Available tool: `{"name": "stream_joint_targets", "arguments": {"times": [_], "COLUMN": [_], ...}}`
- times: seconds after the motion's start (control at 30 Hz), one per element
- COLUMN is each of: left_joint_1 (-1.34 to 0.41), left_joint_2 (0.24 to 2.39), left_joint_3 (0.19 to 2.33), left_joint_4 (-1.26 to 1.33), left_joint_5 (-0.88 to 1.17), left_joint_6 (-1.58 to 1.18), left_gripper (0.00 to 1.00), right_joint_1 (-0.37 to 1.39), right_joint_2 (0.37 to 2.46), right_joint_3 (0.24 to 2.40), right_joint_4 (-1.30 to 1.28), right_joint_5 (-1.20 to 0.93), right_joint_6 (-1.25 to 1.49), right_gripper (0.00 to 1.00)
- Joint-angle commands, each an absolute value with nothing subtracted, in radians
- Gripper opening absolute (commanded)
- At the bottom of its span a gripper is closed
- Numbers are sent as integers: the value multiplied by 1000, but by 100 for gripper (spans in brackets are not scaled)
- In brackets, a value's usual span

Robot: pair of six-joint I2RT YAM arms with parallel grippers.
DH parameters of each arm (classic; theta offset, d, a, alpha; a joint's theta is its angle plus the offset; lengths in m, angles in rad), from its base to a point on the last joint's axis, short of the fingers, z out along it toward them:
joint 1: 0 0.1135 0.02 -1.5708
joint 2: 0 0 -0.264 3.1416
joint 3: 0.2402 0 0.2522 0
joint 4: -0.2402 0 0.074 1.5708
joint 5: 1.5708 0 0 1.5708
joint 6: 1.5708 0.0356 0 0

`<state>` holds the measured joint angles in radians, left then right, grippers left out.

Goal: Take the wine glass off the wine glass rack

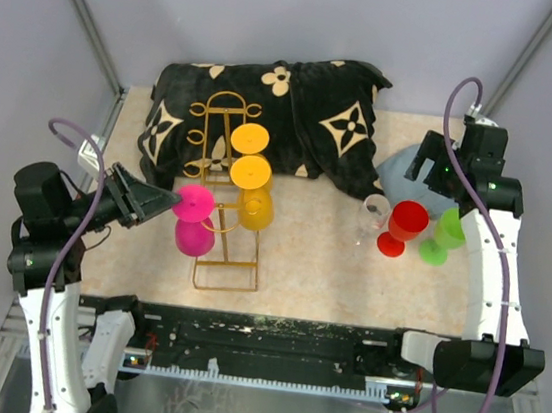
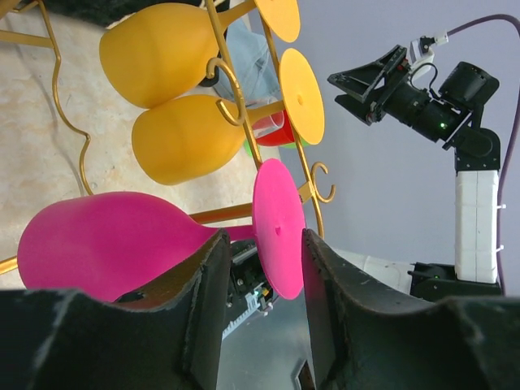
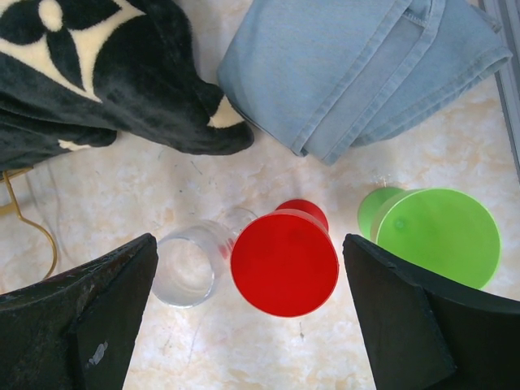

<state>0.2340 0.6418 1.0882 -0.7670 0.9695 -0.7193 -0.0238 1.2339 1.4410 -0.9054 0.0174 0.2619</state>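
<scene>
So our left gripper is spread open around the pink wine glass, not clamped on it. In the wrist view the glass's foot disc sits right between the two fingers, closer to the 3 o'clock one; we can't tell if it touches. The glass hangs upside down on the gold wine glass rack, on its 8 o'clock side. Our right gripper is wide open too, over a red glass off at the rack's 3 o'clock.
</scene>
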Motion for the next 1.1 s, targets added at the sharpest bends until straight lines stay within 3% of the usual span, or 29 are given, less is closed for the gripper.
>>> {"name": "stream_joint_targets", "arguments": {"times": [0.0, 0.4, 0.73, 1.07], "left_joint_1": [243, 243, 242, 242], "left_joint_2": [627, 619, 635, 661], "left_joint_3": [1129, 1113, 1130, 1180], "left_joint_4": [-814, -811, -831, -858], "left_joint_5": [968, 973, 967, 986], "left_joint_6": [-691, -692, -683, -665], "left_gripper": [45, 30, 1, 0], "right_joint_1": [-12, -9, -10, -8], "right_joint_2": [1223, 1220, 1225, 1240], "right_joint_3": [1458, 1457, 1457, 1460], "right_joint_4": [-862, -864, -861, -854], "right_joint_5": [17, 16, 15, 7], "right_joint_6": [253, 253, 252, 252], "right_gripper": [97, 97, 98, 98]}}
